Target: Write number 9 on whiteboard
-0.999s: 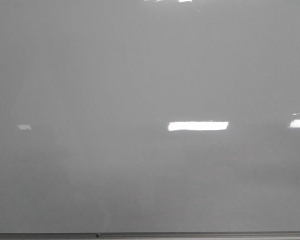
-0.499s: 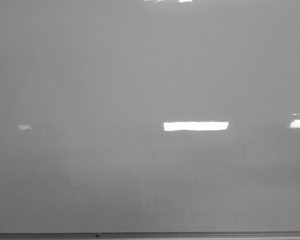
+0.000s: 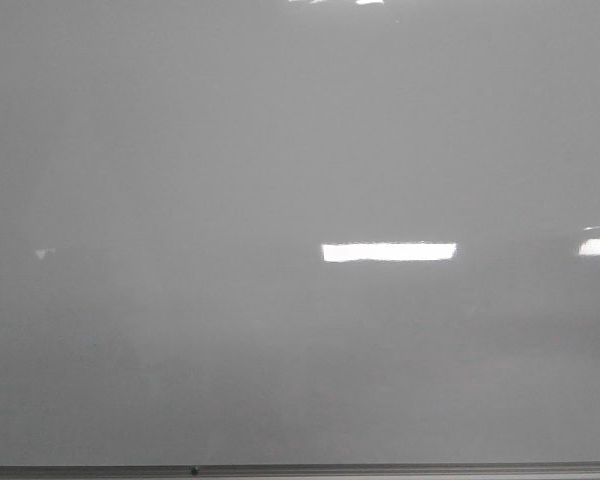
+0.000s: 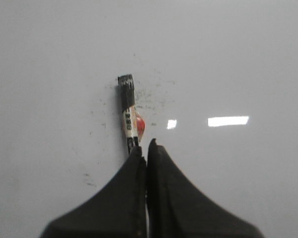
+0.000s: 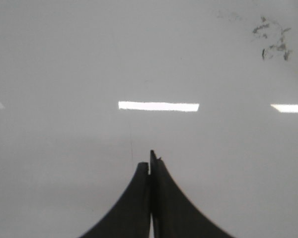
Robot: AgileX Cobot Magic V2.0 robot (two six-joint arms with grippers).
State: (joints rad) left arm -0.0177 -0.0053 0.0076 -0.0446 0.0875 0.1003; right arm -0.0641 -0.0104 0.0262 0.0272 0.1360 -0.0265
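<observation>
The whiteboard fills the front view, glossy pale grey; no number 9 shows on it in any view. My left gripper is shut on a marker with a white labelled barrel and a black end, which points out over the whiteboard. I cannot tell whether its tip touches the board. My right gripper is shut and empty over the whiteboard. Neither gripper shows in the front view.
A thin metal edge strip runs along the board's lower edge. Bright rectangular light reflections lie on the board. Faint dark specks surround the marker's end. A patch of dark smudges shows in the right wrist view.
The central light reflection has stretched a little to the left and the small reflection at the left has faded. No mark has appeared on the board.
</observation>
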